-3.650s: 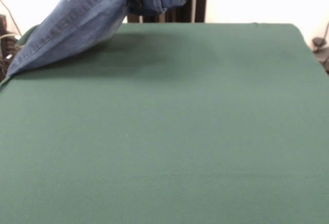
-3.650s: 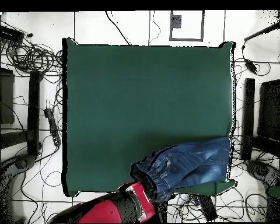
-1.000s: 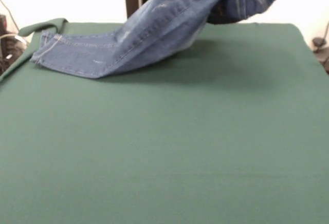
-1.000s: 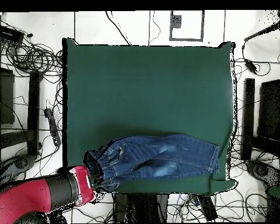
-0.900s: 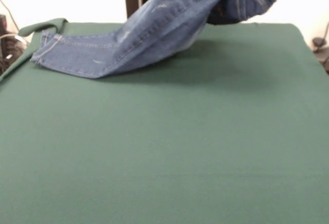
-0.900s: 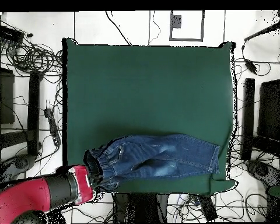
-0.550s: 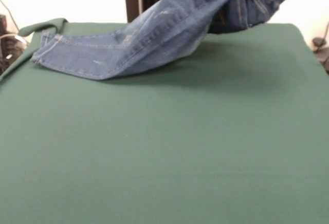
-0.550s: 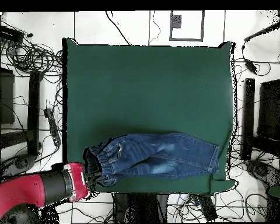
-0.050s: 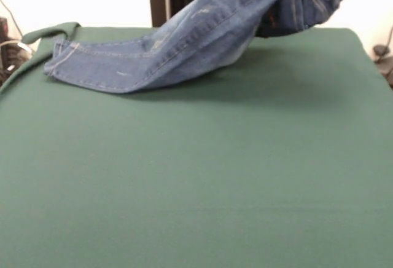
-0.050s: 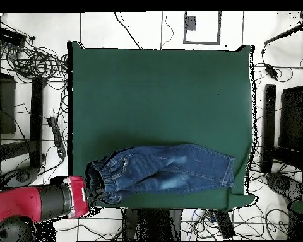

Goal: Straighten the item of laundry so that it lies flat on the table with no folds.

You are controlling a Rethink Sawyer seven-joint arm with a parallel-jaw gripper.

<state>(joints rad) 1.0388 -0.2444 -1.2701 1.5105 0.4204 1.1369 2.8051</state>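
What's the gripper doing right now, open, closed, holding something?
Gripper: its fingers can't be made out, but it sits at the waistband of the jeans, whose waist end hangs lifted off the table.

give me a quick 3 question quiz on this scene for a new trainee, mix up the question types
1. True or false: the jeans lie fully flat on the table.
2. Multiple choice: in the front view, which part of the jeans rests on the table? A) the waistband B) the leg hems C) nothing
3. Fill in: in the overhead view, the red arm meets the jeans at their ______ end.

Key
1. False: the waistband end is lifted off the table.
2. B
3. Waistband, at the table's corner; only the gripper's fingertips are hidden by the cloth.
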